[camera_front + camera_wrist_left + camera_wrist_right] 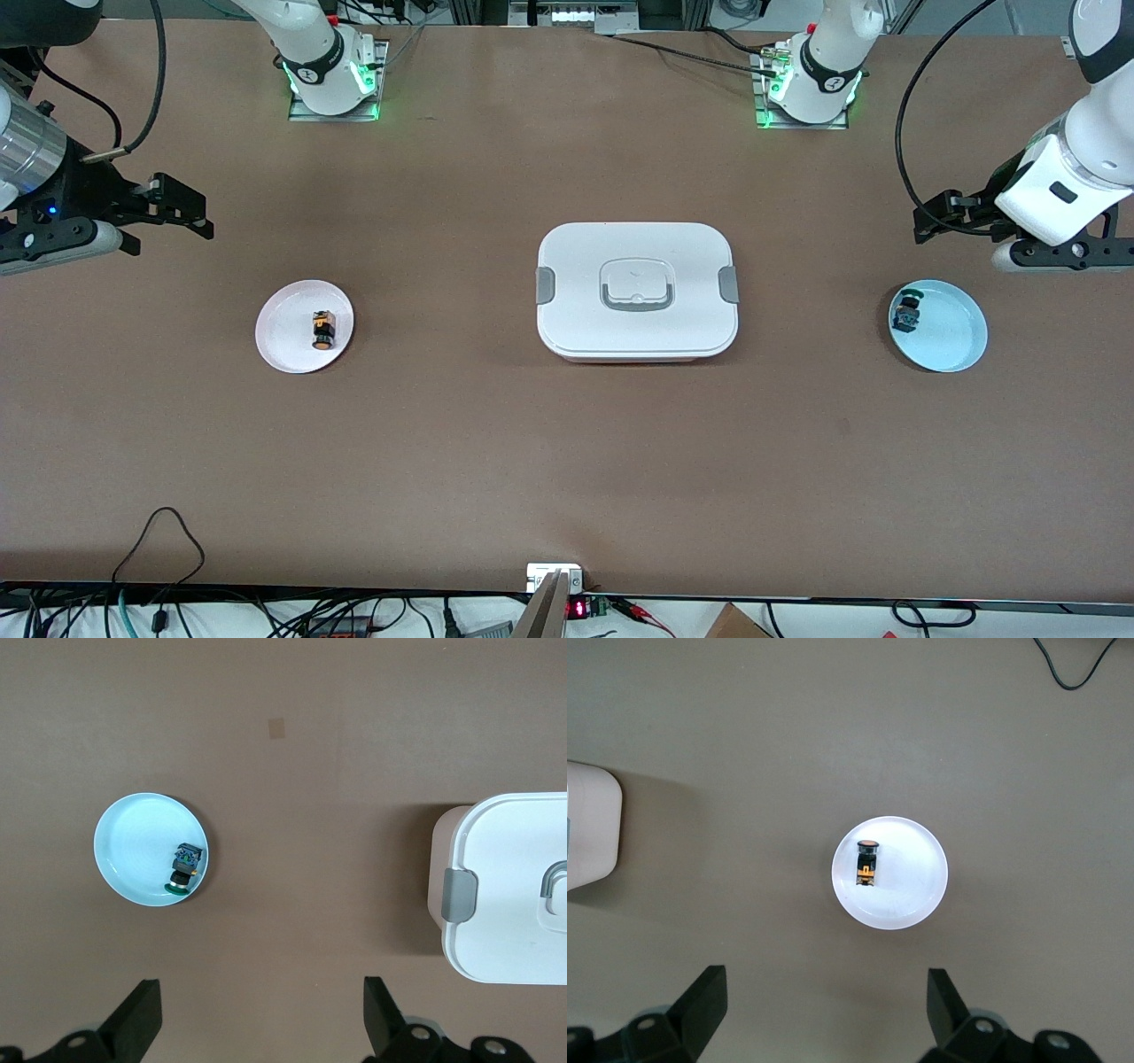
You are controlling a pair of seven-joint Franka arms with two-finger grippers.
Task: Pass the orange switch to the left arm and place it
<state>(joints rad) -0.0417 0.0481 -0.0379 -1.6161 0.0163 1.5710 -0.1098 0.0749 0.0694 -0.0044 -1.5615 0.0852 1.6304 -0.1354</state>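
We saw orange switch, stubby orange-and-black cylinder, lying on its side in pink plate toward right arm's end. Green switch sat at rim of blue plate toward left arm's end. Box stood between plates, bare table all round. Farther up, right gripper and left gripper hung spread wide, empty.
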